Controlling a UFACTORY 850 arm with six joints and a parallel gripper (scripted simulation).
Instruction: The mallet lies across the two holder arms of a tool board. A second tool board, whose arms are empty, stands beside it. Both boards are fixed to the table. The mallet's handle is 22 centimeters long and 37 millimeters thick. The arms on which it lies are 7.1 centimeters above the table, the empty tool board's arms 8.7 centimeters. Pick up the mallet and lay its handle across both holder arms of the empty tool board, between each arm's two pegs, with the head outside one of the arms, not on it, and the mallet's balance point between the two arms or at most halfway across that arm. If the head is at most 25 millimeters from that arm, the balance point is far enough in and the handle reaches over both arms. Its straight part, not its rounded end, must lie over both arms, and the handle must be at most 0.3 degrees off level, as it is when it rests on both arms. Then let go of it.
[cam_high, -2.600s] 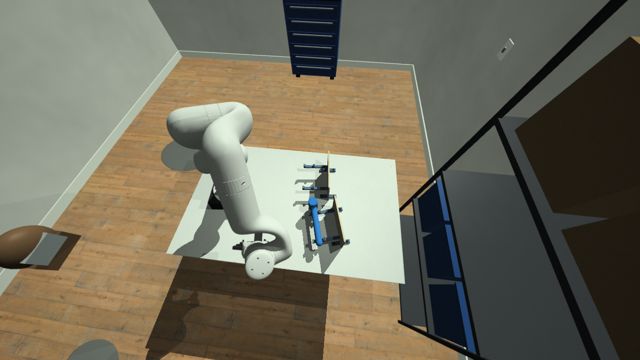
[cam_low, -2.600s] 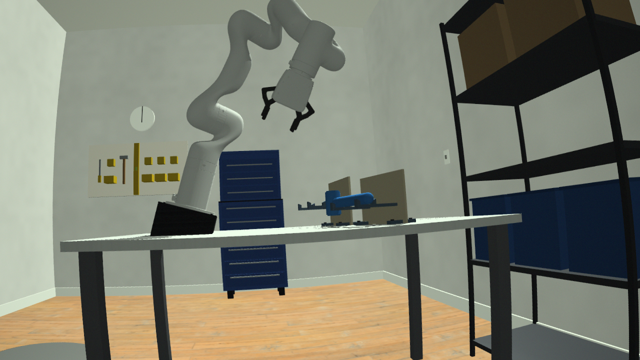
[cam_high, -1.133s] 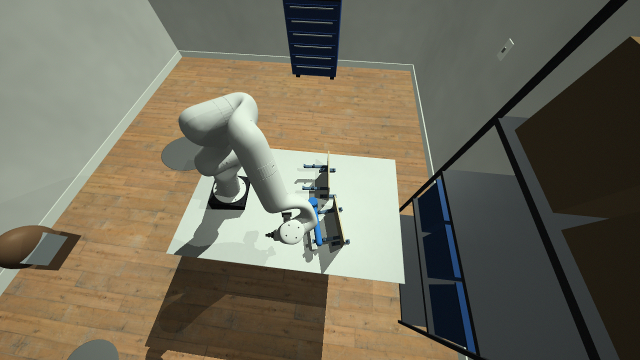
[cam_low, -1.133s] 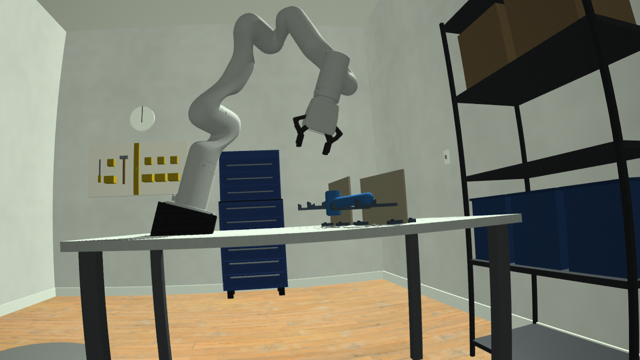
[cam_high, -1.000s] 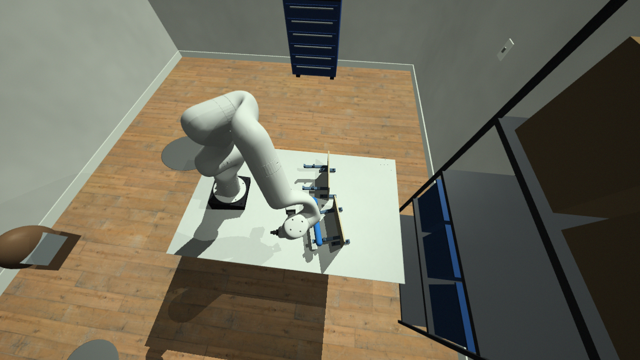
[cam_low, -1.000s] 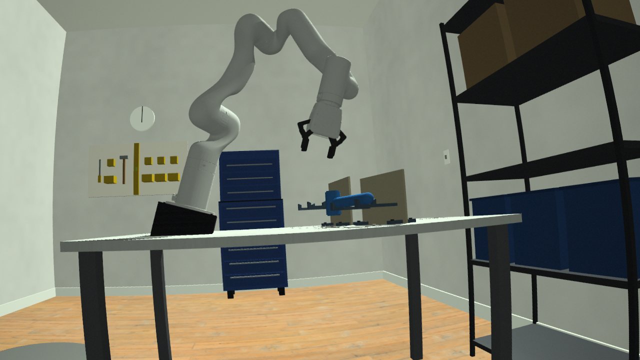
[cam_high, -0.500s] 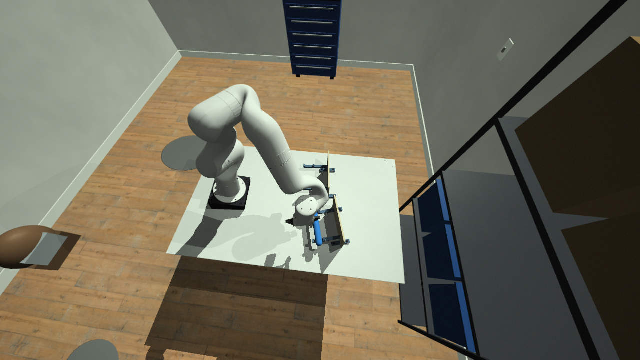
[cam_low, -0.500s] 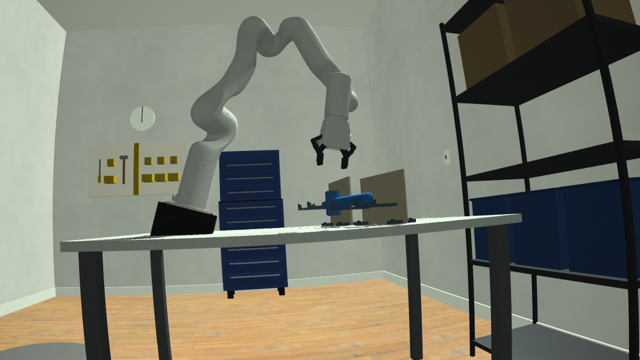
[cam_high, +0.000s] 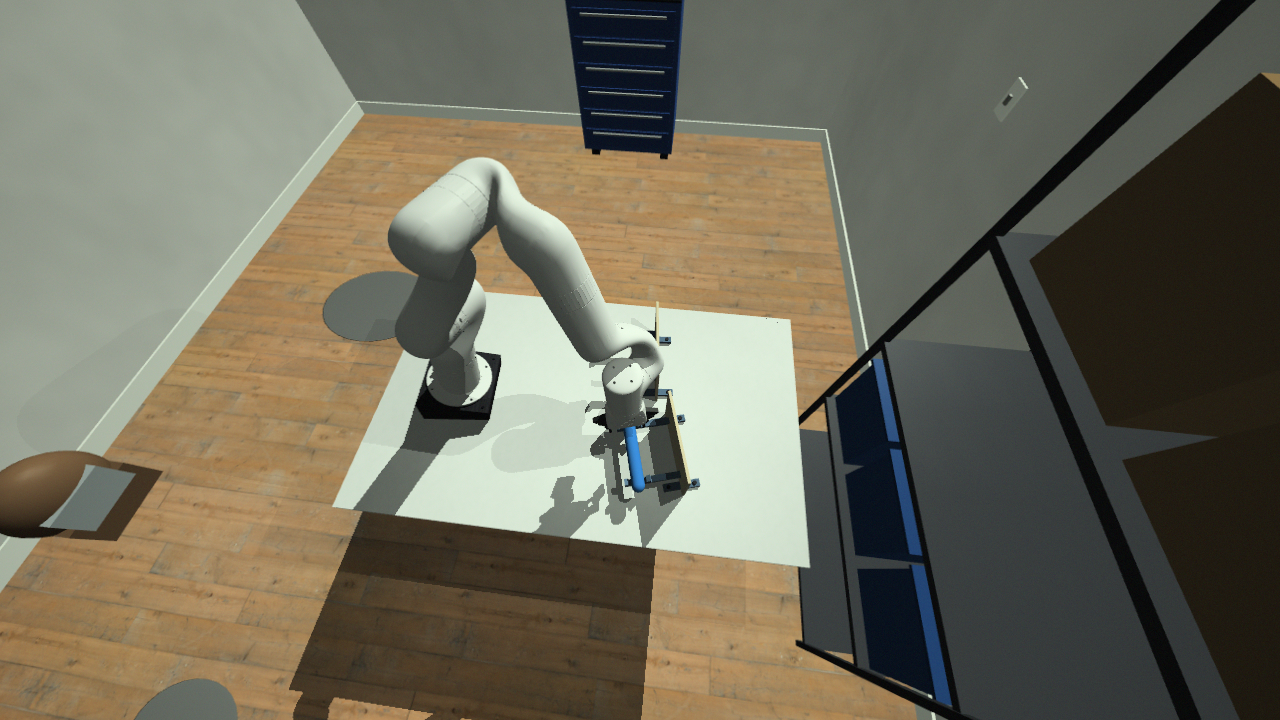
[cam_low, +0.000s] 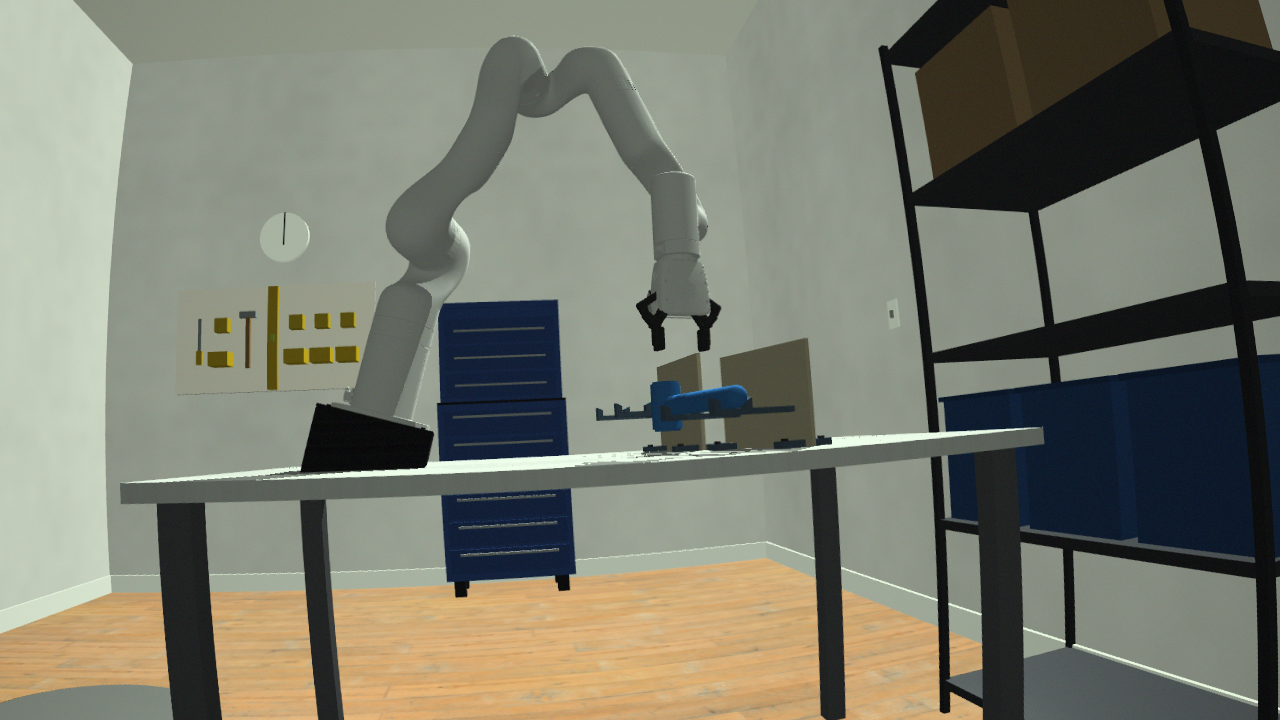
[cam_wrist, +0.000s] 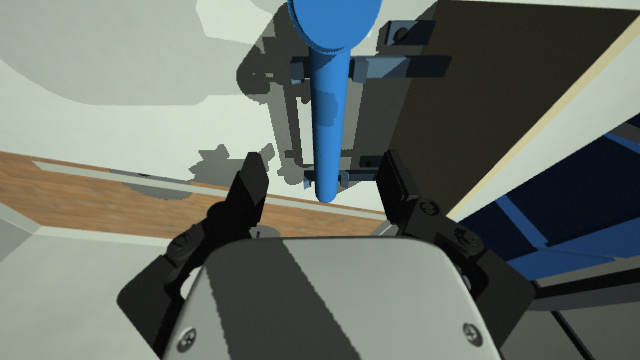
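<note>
The blue mallet (cam_low: 702, 402) lies across the two arms of the nearer tool board (cam_low: 768, 392), with its head (cam_low: 664, 404) toward the empty tool board. In the wrist view the handle (cam_wrist: 326, 115) runs up the frame over both arms, with the head (cam_wrist: 332, 20) at the top. My gripper (cam_low: 680, 338) is open and empty, hanging a short way above the mallet. In the wrist view its fingers stand on either side of the handle's free end, well above it. The empty tool board (cam_low: 682, 385) stands behind, with its arms (cam_low: 617, 413) reaching left.
From above, my wrist (cam_high: 626, 389) hides the mallet's head and much of the farther board (cam_high: 657, 326). A tall black shelf rack (cam_low: 1074, 358) with blue bins stands right of the table. A blue drawer cabinet (cam_low: 501, 438) stands behind the table.
</note>
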